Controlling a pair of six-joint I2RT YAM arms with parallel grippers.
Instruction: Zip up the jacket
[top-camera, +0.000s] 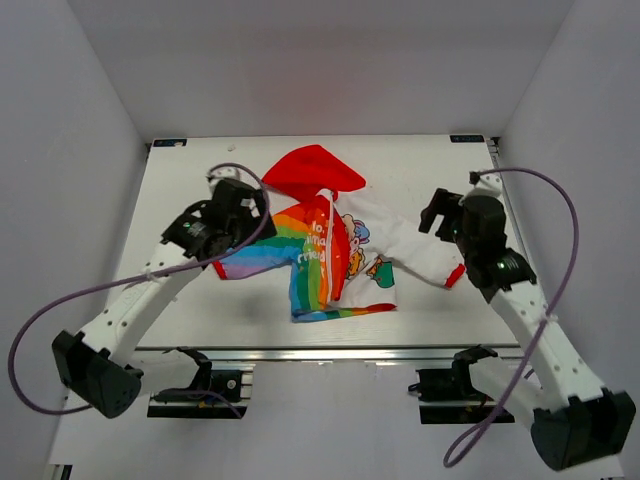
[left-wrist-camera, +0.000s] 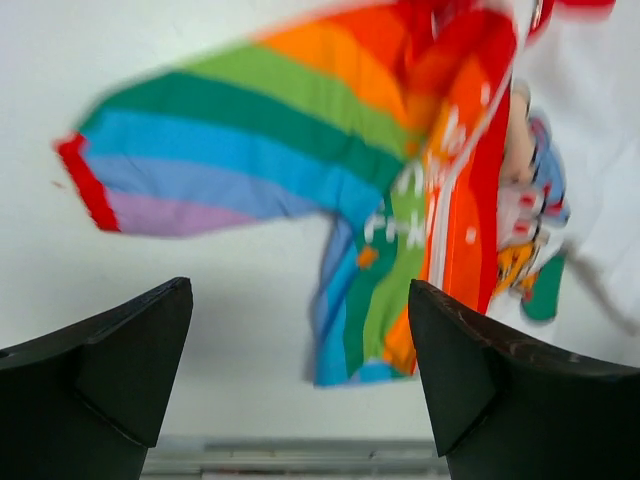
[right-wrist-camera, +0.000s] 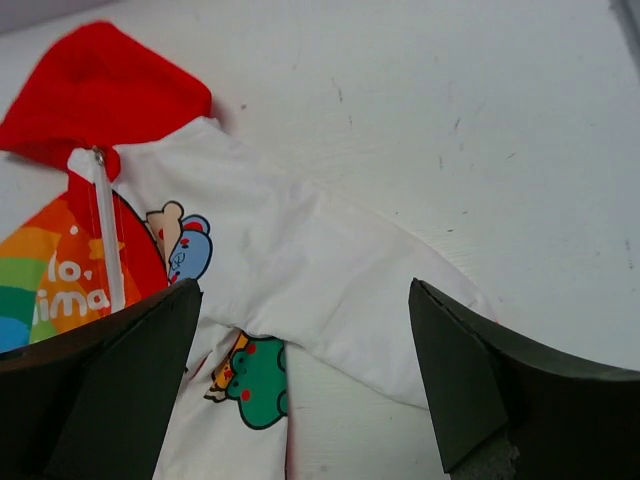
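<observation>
The jacket (top-camera: 335, 245) lies flat in the middle of the table, red hood (top-camera: 312, 172) at the far side, rainbow sleeve to the left, white sleeve to the right, white zipper (right-wrist-camera: 105, 240) running down the front. My left gripper (top-camera: 243, 203) is open and empty, hovering above the rainbow sleeve (left-wrist-camera: 230, 150). My right gripper (top-camera: 438, 212) is open and empty, above the white sleeve (right-wrist-camera: 330, 290). In the left wrist view the jacket (left-wrist-camera: 420, 200) is blurred.
White walls enclose the white table (top-camera: 420, 160) on three sides. A metal rail (top-camera: 320, 352) runs along the near edge. Purple cables loop beside both arms.
</observation>
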